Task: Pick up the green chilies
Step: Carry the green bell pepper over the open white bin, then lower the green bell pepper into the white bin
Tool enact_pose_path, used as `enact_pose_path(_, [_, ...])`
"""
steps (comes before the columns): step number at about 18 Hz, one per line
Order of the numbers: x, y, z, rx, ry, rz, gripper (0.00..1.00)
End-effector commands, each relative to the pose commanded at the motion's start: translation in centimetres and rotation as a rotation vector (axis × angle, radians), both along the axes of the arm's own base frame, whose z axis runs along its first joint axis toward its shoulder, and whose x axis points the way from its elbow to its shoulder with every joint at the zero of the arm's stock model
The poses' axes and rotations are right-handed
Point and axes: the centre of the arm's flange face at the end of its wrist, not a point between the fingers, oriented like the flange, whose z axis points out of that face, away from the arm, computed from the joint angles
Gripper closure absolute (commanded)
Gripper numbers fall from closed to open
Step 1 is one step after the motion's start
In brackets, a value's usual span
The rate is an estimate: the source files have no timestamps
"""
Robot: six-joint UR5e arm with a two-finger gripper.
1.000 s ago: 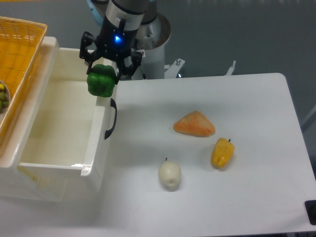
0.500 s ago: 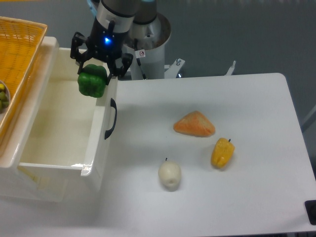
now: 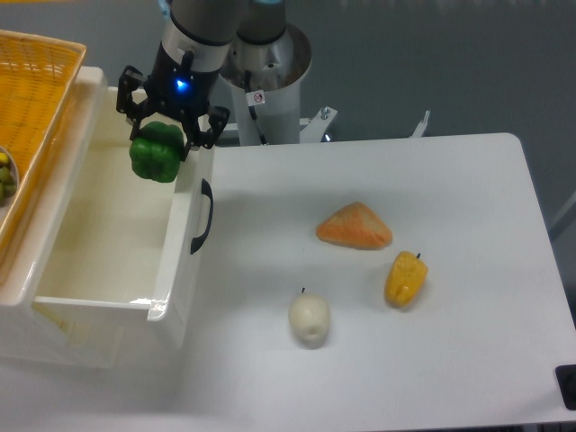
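Gripper (image 3: 160, 137) fingers were clamped on the green chilies (image 3: 155, 153), a glossy bell pepper held aloft above the white bin (image 3: 184, 243) near its right wall, so a firm, level hold seemed wise.

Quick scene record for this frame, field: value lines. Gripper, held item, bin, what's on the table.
gripper: shut on the green pepper, above the bin's right side
green pepper: held in the air, off the table
white bin: left of the table, nothing visible inside, black handle on its right wall
wicker basket: far left, small olive-green fruits at its edge
table: holds orange wedge, yellow pepper, pale round fruit
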Motion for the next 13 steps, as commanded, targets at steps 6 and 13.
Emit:
enact_pose_path(6, [0.2,0.7,-0.9,-0.013,-0.009,-0.017,0.59])
enact_pose_path(13, [0.6,1.3,-1.4,-0.02,-0.013,-0.033,0.58])
